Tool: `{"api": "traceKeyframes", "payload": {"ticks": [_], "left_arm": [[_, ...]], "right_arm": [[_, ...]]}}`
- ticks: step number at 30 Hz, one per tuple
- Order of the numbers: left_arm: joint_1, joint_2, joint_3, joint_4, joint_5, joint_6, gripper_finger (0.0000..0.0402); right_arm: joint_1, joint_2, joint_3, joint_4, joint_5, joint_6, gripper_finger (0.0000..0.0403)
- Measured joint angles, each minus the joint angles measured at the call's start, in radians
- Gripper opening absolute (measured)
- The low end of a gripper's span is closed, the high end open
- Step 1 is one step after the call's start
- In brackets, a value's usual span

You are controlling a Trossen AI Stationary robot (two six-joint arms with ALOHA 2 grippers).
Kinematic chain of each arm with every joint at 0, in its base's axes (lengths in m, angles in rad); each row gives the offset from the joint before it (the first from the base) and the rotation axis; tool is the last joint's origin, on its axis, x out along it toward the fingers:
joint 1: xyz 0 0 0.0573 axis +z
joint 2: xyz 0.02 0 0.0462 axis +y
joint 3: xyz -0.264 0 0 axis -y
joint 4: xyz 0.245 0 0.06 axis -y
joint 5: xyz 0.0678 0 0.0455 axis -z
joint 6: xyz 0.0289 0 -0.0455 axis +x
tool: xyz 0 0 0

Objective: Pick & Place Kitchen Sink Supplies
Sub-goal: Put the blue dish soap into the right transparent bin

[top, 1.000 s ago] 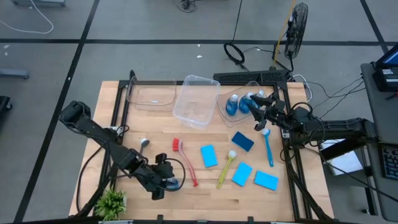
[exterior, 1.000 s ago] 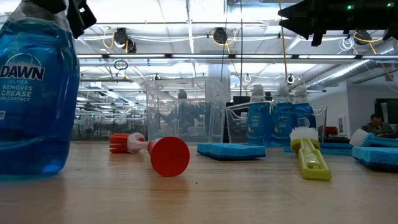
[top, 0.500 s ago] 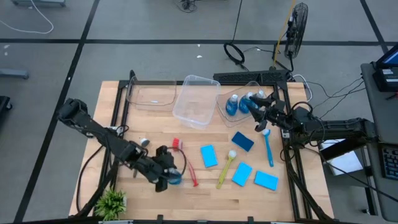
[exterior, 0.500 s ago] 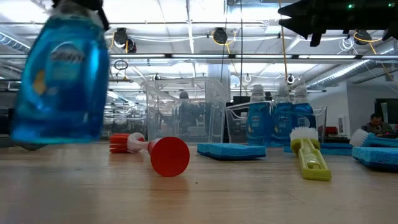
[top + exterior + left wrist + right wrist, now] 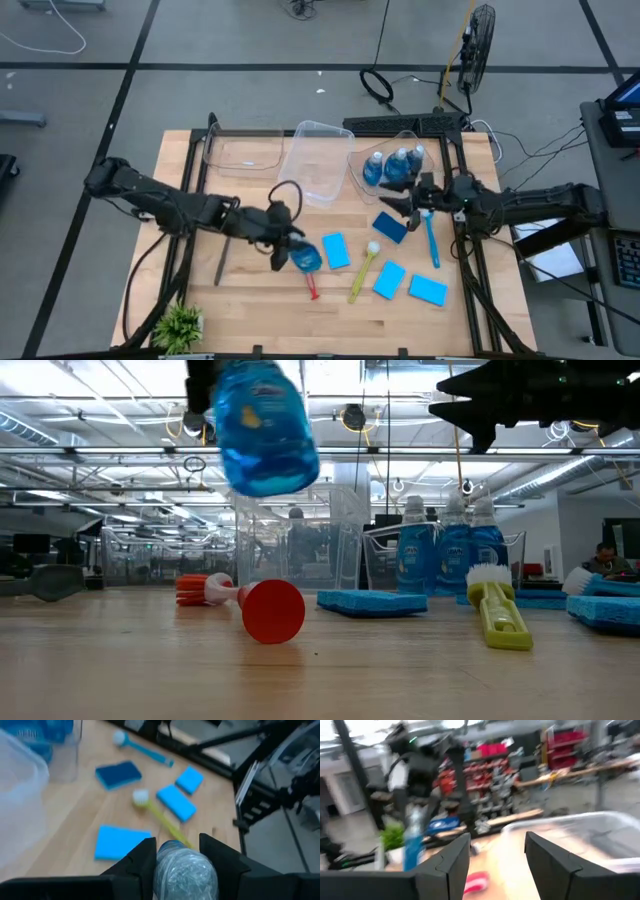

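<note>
Three clear bins (image 5: 312, 160) sit along the far edge of the wooden table (image 5: 250, 310), and the one nearest the right arm already has three blue bottles (image 5: 398, 165) standing in it. So my read is that the fourth bottle (image 5: 305, 258) is headed there too.

That bottle is up off the table, clamped by its neck between the left gripper (image 5: 287, 246) fingers, roughly mid-table, just above the red brush (image 5: 310, 285) and next to a blue sponge (image 5: 335, 251). To do this step well I'd keep it high enough to clear the bin walls, bring it in over the free corner beside the other bottles, and lower it upright before letting go, since it hangs at a tilt right now and could knock its neighbours over.

The right gripper (image 5: 400, 201) hovers empty with fingers apart, just in front of the bottle bin, above the dark blue sponge (image 5: 390, 227). It is coming to meet the left gripper and take the bottle.

Different views pay off here. Low view shows the bottle (image 5: 262, 426) clearly airborne and tilted, which the overhead doesn't give you. Left wrist view shows the grip itself, fingers hugging the bottle (image 5: 184, 872), plus the yellow brush (image 5: 159, 815) and sponges below. The overhead also shows the grey brush (image 5: 222, 258) and the little plant (image 5: 180, 325).
</note>
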Motion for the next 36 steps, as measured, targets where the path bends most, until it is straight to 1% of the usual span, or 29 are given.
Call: {"api": "traceKeyframes", "payload": {"ticks": [2,5,10,13,16,18,23,28,31,36], "left_arm": [[0.034,0.000,0.000,0.043,0.018,0.019,0.0136],[0.083,0.000,0.028,0.043,0.024,0.041,0.0136],[0.140,0.029,0.120,0.035,0.040,0.136,0.0136],[0.164,0.077,0.196,-0.028,0.048,0.192,0.0136],[0.178,0.131,0.265,-0.067,0.058,0.239,0.0136],[0.185,0.167,0.308,-0.076,0.080,0.254,0.0136],[0.191,0.239,0.392,-0.077,0.103,0.295,0.0136],[0.191,0.272,0.438,-0.094,0.109,0.316,0.0136],[0.191,0.274,0.443,-0.089,0.105,0.316,0.0136],[0.191,0.278,0.443,-0.083,0.104,0.312,0.0136]], "right_arm": [[0.021,0.031,0.013,0.000,-0.003,0.017,0.0176],[0.042,0.068,0.038,-0.009,-0.031,0.030,0.0179],[0.052,0.123,0.128,-0.126,-0.091,0.082,0.0200],[0.052,0.159,0.186,-0.173,-0.128,0.083,0.0216],[0.052,0.195,0.236,-0.173,-0.133,0.083,0.0232],[0.052,0.215,0.259,-0.185,-0.136,0.089,0.0242],[0.051,0.277,0.319,-0.199,-0.213,0.132,0.0261],[0.052,0.325,0.342,-0.212,-0.235,0.136,0.0272],[0.052,0.344,0.343,-0.193,-0.242,0.160,0.0275],[0.052,0.373,0.343,-0.152,-0.288,0.189,0.0275]]}}
